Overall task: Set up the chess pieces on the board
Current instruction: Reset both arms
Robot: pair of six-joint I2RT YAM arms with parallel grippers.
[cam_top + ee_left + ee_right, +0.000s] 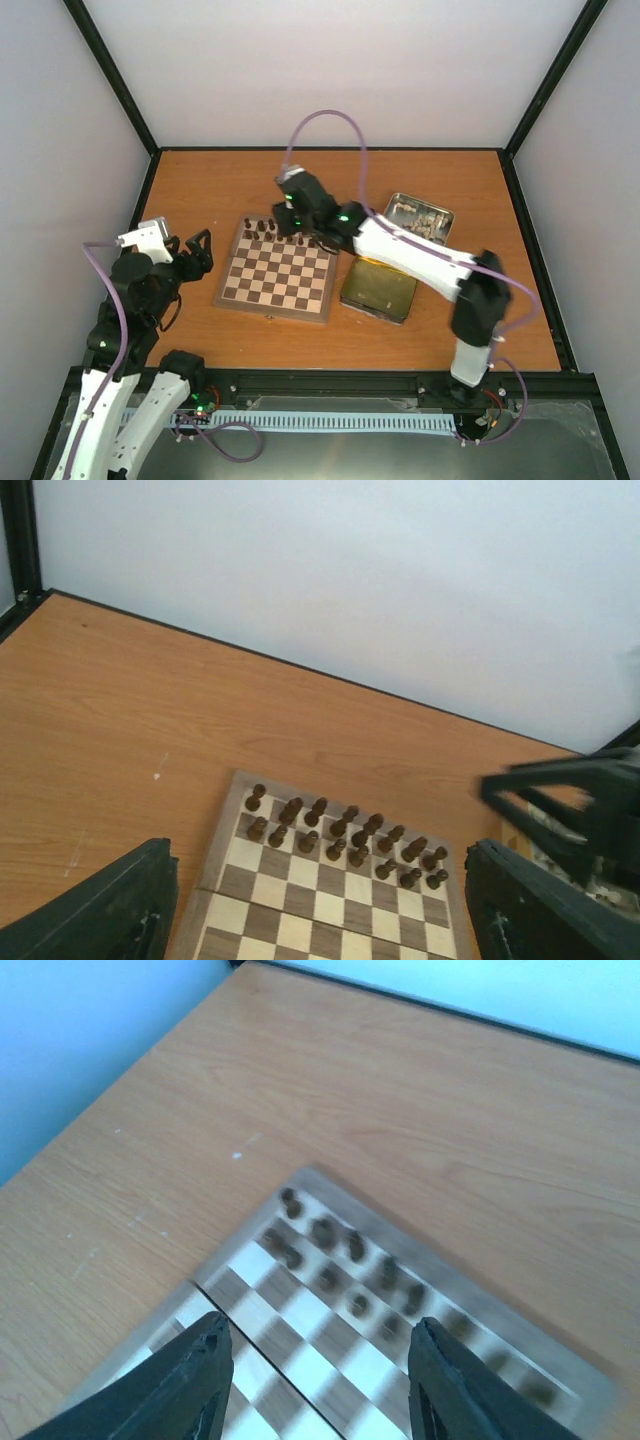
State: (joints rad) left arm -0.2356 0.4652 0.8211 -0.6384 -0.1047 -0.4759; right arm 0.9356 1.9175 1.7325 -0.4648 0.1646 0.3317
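Note:
The board [283,285] lies on the table between the arms. Dark brown chess pieces [262,230] stand in two rows along its far edge, and the rest of its squares are bare. My right gripper [297,228] hovers over those far rows, open, with nothing between its fingers. In the right wrist view the pieces [350,1260] are blurred beyond the right gripper [320,1385], over the board [300,1345]. My left gripper [203,252] is open and empty, just off the board's left edge. In the left wrist view the left gripper [320,925] faces the board [330,895] and the two rows of pieces [345,835].
A gold metal tin lid [378,290] lies right of the board. The open tin [420,216] behind it holds pale pieces. The right gripper [590,815] shows blurred at the right of the left wrist view. Black frame posts and white walls surround the table.

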